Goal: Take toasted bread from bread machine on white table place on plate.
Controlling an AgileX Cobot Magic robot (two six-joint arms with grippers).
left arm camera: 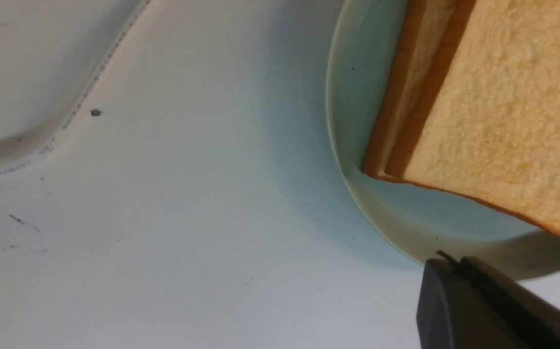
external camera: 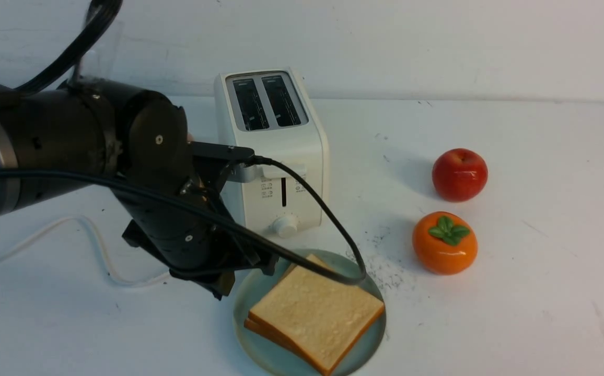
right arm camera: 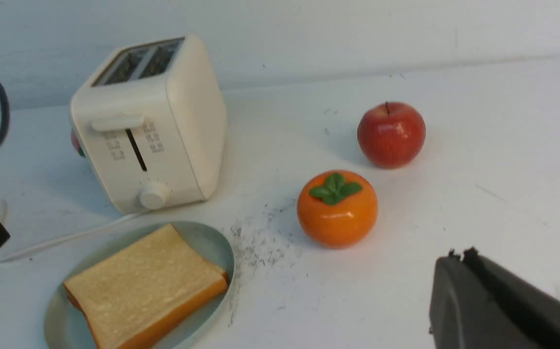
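Round pale blue-green plate [external camera: 371,342] on white bench [external camera: 542,271], holding two square golden toast slices [external camera: 315,309], stacked.
White boxy two-slot toaster [external camera: 276,156] just behind. Left claw [left arm camera: 457,265] pinched closed, empty, at the plate's rim. Right claw [right arm camera: 461,258] closed, empty.

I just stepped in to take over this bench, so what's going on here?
A two-armed robot's job here looks done: two square golden-tan toast slices lie stacked on the round pale blue-green plate in front of the white two-slot toaster, whose slots are empty. The left pincer hangs shut beside the plate's rim, holding nothing. The right pincer, also shut and empty, is above the white table, on the side where a red apple and an orange persimmon sit.
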